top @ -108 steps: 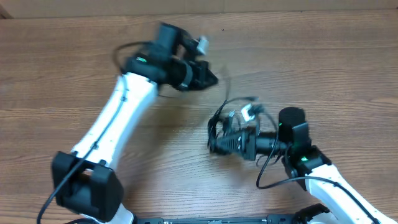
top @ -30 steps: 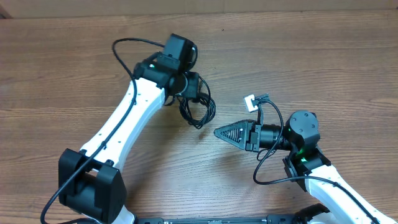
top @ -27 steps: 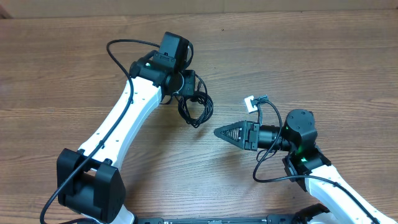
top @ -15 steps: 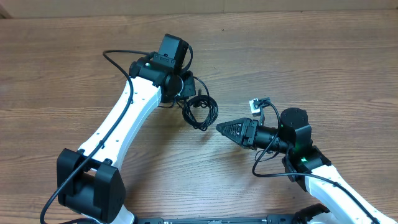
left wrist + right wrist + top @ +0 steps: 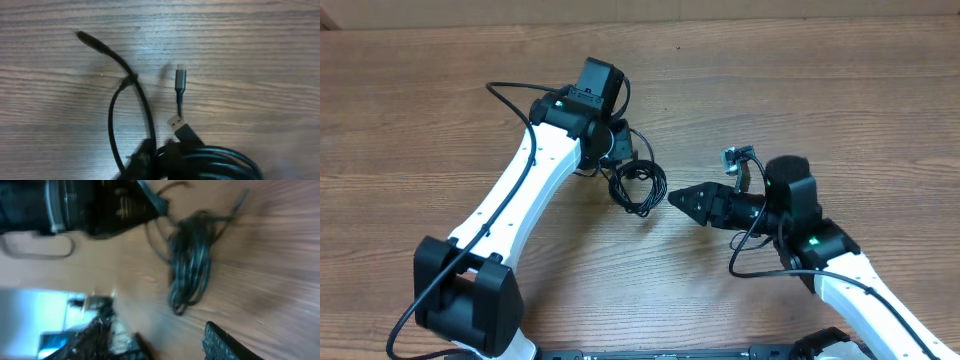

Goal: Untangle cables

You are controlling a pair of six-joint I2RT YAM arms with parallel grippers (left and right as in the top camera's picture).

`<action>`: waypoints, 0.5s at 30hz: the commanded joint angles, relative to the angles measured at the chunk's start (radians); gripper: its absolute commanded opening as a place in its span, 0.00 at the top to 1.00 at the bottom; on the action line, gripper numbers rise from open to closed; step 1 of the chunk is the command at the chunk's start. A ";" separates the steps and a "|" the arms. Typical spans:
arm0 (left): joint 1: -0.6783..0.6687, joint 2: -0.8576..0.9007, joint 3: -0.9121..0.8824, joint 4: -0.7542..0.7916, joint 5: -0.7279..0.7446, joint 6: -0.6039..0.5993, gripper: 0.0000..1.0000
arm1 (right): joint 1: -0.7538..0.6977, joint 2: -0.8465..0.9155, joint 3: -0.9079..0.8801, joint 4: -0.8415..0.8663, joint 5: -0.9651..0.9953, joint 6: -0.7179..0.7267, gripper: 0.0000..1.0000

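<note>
We find the cables (image 5: 640, 187) at the left gripper's (image 5: 623, 158) tip, its grip unclear to us, and just ahead of the right gripper (image 5: 678, 197), jaws apart.

The loose bundle of thin black cables (image 5: 640, 187) hangs above the brown wooden tabletop (image 5: 420, 100) near its middle, between the two arms. The left claw (image 5: 617, 148) stands just behind the bundle and a little to its left, over its rear edge. The right claw (image 5: 682, 197) is just beside the bundle on the right, its tip towards it. In the left wrist view, a short metal-tipped plug end (image 5: 180, 77) reaches out ahead of the coil over bare wood, and a longer cord end (image 5: 95, 42) runs off further left. In the right wrist view, the bundle lies ahead of that claw's fingers (image 5: 225, 342).
</note>
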 commanded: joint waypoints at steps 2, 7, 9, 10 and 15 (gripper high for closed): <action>-0.023 0.086 -0.005 -0.005 -0.031 0.053 0.32 | 0.002 -0.010 0.106 -0.203 0.264 -0.121 0.41; -0.023 0.123 -0.005 -0.022 0.021 0.052 0.06 | 0.002 -0.010 0.126 -0.301 0.343 -0.143 0.36; -0.023 0.122 -0.005 -0.026 0.090 0.051 0.16 | 0.002 -0.010 0.126 -0.317 0.355 -0.143 0.16; -0.023 0.122 -0.005 -0.034 0.106 0.042 0.20 | 0.002 -0.010 0.126 -0.317 0.355 -0.143 0.08; -0.033 0.122 -0.005 -0.104 0.098 -0.066 0.30 | 0.002 -0.009 0.125 -0.328 0.385 -0.143 0.00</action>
